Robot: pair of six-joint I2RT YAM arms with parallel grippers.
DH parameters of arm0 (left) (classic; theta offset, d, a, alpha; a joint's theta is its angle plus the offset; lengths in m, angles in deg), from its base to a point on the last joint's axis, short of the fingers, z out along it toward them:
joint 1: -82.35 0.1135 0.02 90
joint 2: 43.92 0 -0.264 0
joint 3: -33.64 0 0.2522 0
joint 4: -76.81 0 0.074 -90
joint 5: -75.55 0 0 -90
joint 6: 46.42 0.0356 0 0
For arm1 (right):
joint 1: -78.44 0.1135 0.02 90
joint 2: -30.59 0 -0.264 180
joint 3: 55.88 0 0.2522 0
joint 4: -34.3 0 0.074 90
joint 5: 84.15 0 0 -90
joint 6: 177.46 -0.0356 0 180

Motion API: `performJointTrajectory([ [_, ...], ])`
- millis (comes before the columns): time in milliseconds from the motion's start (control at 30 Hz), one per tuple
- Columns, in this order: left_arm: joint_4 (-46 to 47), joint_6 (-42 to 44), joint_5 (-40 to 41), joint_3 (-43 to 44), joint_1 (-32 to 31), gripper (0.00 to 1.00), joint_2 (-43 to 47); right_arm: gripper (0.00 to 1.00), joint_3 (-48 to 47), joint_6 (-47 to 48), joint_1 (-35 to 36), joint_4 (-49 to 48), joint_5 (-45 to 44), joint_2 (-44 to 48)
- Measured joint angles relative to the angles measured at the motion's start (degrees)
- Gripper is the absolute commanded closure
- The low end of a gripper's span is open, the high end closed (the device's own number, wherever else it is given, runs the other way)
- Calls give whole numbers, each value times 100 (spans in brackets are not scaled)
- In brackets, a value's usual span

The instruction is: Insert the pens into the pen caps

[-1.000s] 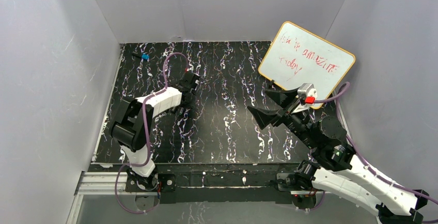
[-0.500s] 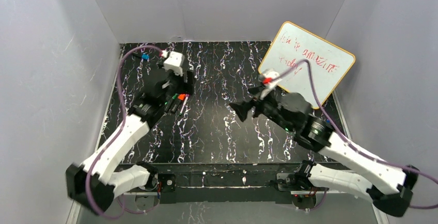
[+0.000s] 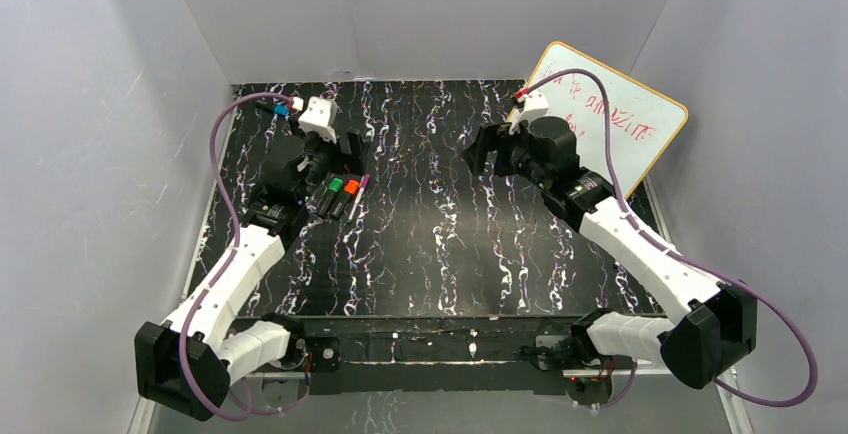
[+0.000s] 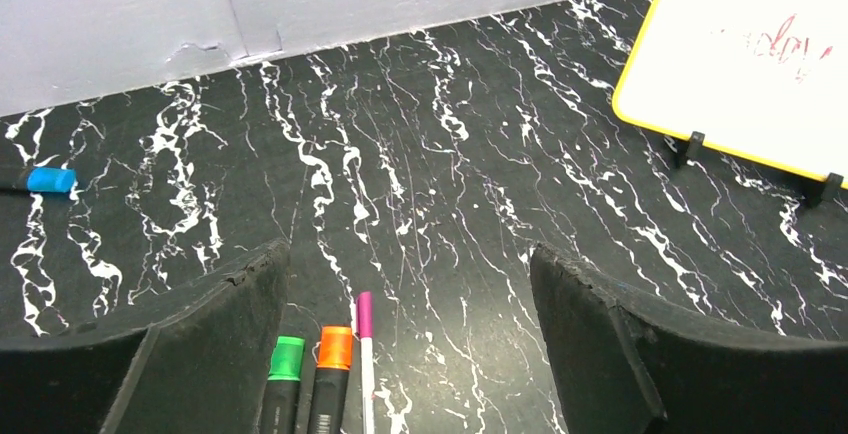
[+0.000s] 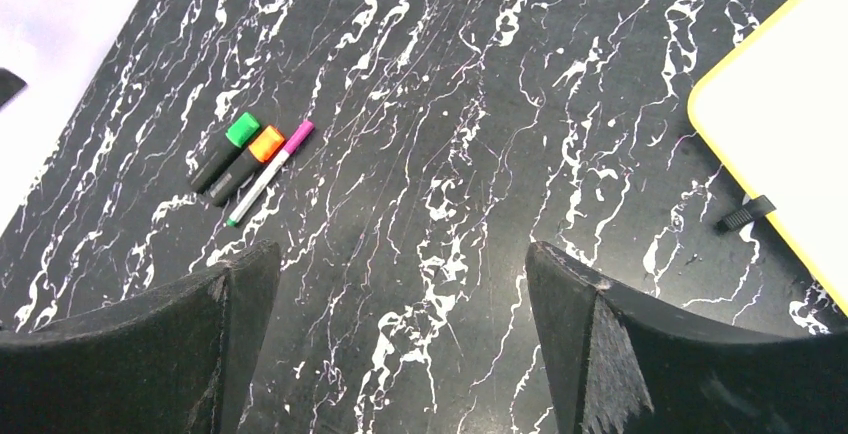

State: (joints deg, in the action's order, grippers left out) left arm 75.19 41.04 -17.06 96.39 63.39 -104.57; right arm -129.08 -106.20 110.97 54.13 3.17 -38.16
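Top view, table (image 3: 440, 254): black with white veins, grey walls on three sides.
Top view, pens: three lie side by side in the left half, the green marker (image 3: 330, 192), then the orange marker (image 3: 346, 196), then the thin white pen (image 3: 357, 197), coloured ends toward the far wall.
Top view, left gripper (image 3: 347, 157): just behind the pens' coloured ends; its spread is hard to read from here.
Top view, right gripper (image 3: 483, 157): over bare table right of centre, well apart from the pens, near the whiteboard (image 3: 610, 119).
Top view, blue item (image 3: 281, 110): far left corner, too small to identify.

Left wrist view, left gripper (image 4: 405, 259): fingers spread wide, nothing held.
Left wrist view, caps: green cap (image 4: 287, 358), orange cap (image 4: 335, 348) and purple cap (image 4: 364, 314) each sit on a pen's end, at the bottom edge, nearer the finger on the view's left side; I cannot tell whether it touches them.
Left wrist view, whiteboard: upper right, yellow rim, on small black feet (image 4: 690, 144).

Right wrist view, right gripper (image 5: 400, 254): fingers spread wide, nothing held.
Right wrist view, pens: upper left, well apart from both fingers, parallel and slanted; the two markers are black-bodied, and the white pen beside them is longer.
Right wrist view, whiteboard: right edge.
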Motion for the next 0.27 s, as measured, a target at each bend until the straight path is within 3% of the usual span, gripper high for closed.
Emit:
performJointTrajectory([
  [267, -15, 13, -101, -92, 0, 13, 11, 1, 4, -66, 0, 33, -127, 157],
])
